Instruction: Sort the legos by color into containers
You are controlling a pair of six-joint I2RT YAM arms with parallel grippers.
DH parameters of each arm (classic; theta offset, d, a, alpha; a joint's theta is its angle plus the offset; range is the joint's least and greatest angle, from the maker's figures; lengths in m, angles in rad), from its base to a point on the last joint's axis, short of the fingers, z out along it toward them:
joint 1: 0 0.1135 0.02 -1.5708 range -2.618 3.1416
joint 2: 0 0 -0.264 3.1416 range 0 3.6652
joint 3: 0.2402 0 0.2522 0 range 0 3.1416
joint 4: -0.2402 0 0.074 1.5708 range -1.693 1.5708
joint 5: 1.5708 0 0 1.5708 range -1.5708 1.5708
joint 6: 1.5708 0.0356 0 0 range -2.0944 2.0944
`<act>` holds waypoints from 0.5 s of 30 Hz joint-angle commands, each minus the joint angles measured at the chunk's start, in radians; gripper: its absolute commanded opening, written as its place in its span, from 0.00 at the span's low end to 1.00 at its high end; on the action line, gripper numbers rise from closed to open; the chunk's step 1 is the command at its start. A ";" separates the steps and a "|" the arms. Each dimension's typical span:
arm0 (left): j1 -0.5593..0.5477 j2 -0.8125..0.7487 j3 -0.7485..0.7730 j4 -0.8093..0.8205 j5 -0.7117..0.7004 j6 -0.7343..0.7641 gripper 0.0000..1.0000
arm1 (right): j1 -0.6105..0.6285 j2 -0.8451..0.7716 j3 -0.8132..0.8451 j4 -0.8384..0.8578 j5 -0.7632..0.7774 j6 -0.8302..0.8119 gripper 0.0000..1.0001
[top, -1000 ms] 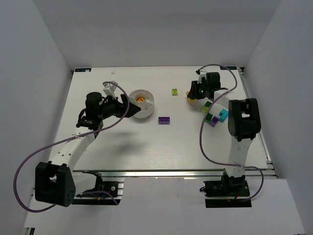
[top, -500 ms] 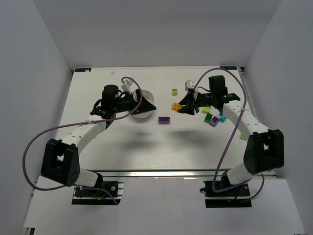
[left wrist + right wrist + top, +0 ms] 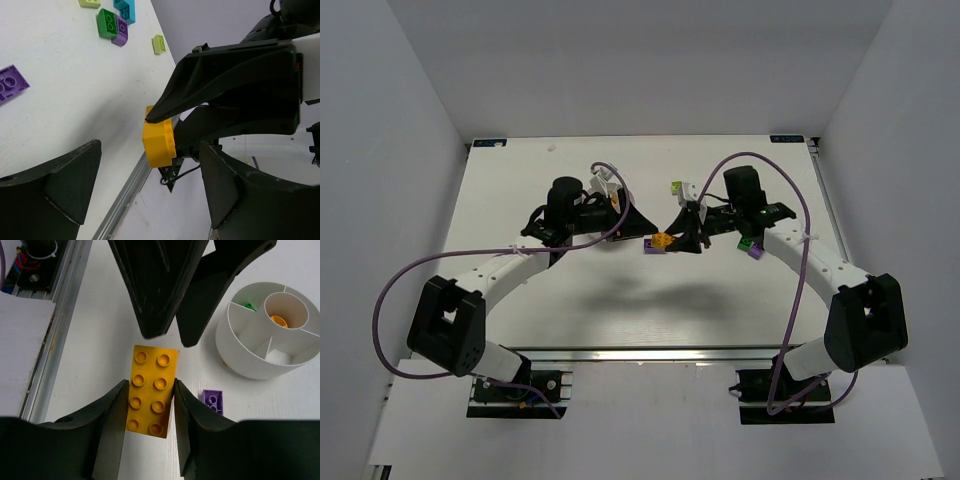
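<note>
Right gripper (image 3: pixel 148 386) is clamped on the long sides of the yellow-orange eight-stud plastic brick (image 3: pixel 152 390), held up just short of the round white divided plastic dish (image 3: pixel 245 367), and the left gripper (image 3: pixel 150 147) faces it with jaws wide apart. Danger here: a misaligned pinch could twist the brick loose, or an early release drops it. Whether the left fingertips touch it, I can't tell.

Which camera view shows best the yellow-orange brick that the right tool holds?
The right wrist view: the yellow-orange brick faces the camera, all eight studs visible, clamped by the right tool. The left wrist view shows it from the side, partly covered. The top view shows only a small spot.
</note>
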 commanded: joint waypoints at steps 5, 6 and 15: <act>-0.042 0.010 0.031 -0.007 0.005 0.001 0.82 | 0.050 -0.021 0.037 0.088 0.034 0.072 0.00; -0.042 0.012 0.034 -0.010 0.003 0.001 0.78 | 0.057 -0.020 0.043 0.089 0.039 0.075 0.00; -0.060 0.035 0.058 -0.039 -0.003 0.010 0.39 | 0.085 -0.035 0.026 0.108 0.095 0.094 0.00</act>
